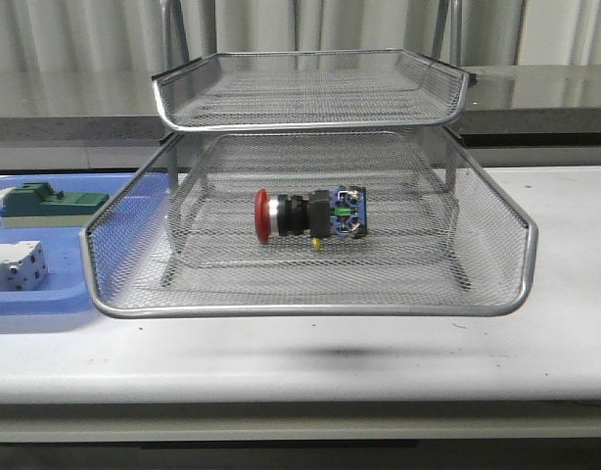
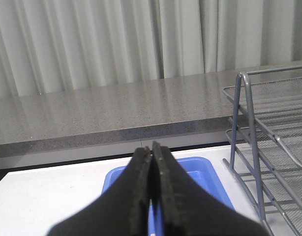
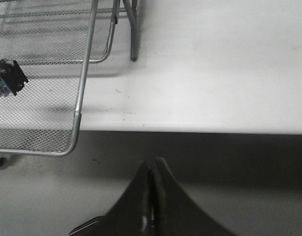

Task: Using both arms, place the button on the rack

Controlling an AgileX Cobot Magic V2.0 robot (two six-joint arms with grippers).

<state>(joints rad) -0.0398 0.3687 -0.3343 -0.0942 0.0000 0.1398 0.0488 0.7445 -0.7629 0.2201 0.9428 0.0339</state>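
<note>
The button (image 1: 308, 214), with its red head to the left and its rear block to the right, lies on its side in the lower tier of the silver wire-mesh rack (image 1: 310, 310). Its rear block also shows in the right wrist view (image 3: 7, 78), inside the rack (image 3: 82, 93). Neither arm shows in the front view. My left gripper (image 2: 152, 150) is shut and empty, above the blue tray (image 2: 205, 172), with the rack (image 2: 249, 128) off to one side. My right gripper (image 3: 152, 164) is shut and empty, off the table's front edge, apart from the rack.
A flat blue tray (image 1: 56, 299) sits left of the rack and holds a green block (image 1: 51, 203) and a white-grey terminal block (image 1: 17, 266). A grey counter (image 2: 116, 113) and curtains run behind the white table (image 3: 215, 73).
</note>
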